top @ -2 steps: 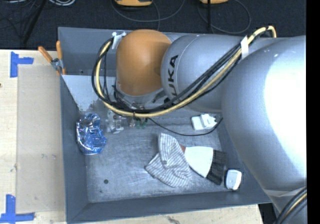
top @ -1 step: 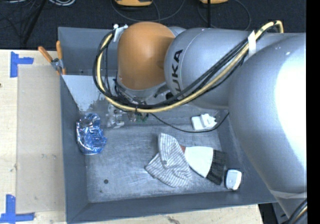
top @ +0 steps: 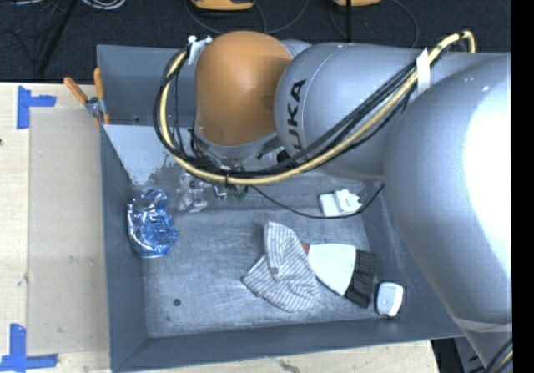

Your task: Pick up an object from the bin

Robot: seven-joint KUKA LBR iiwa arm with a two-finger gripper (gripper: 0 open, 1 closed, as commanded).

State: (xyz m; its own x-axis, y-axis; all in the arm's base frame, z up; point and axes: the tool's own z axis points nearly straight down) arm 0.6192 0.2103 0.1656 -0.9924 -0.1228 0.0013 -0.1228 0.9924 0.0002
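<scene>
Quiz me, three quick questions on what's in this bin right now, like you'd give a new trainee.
1. True or false: the striped cloth lies beside the white brush with black bristles, towards the front wall of the bin.
2. Which thing lies nearest the gripper? A) crumpled blue wrapper B) striped cloth C) white brush
3. Fill in: the rounded wrist cover above the gripper is ___ in colour.

Key: 1 true; 2 A; 3 orange.
</scene>
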